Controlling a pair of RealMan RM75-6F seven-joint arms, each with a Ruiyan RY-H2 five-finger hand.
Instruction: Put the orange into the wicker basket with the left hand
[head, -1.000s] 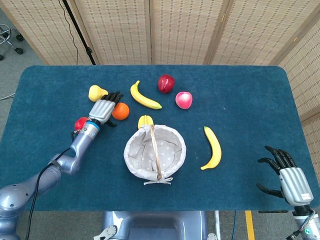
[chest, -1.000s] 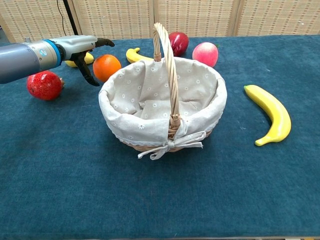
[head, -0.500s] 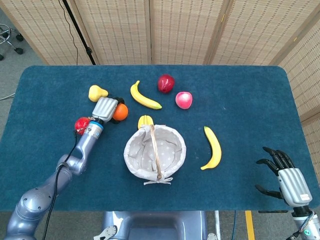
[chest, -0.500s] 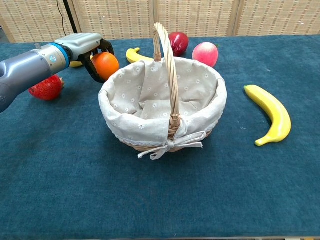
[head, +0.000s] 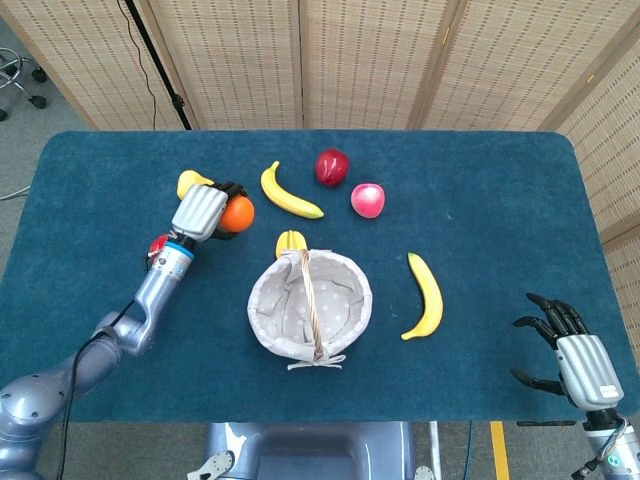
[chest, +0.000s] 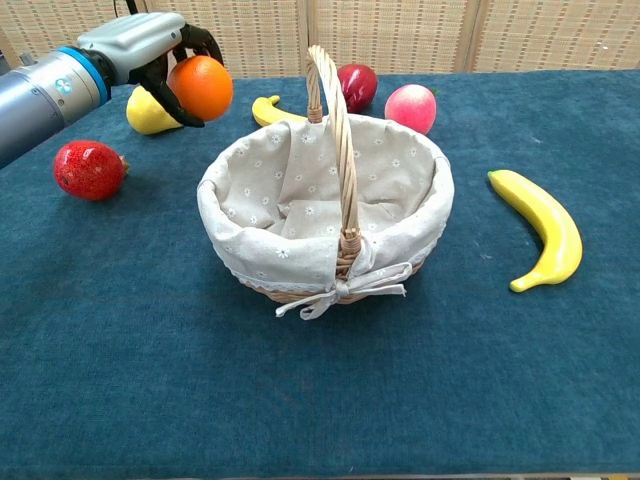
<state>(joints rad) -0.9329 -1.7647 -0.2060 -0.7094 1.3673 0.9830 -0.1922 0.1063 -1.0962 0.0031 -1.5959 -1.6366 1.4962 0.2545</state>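
The dark blue cloth-covered table (head: 500, 180) fills the frame. At its centre sits the round wicker basket (chest: 325, 215) with a pale flowered lining and an upright handle running front to back; only the lining shows inside it. In the upper left of the chest view, the silver left hand (chest: 150, 45) curls its black fingers (chest: 160, 80) around the round orange (chest: 200, 87), held clear of the cloth, left of the basket; being round, it has no evident long axis. At the head view's lower right, the right hand (head: 575, 350) has its fingers spread, holding nothing.
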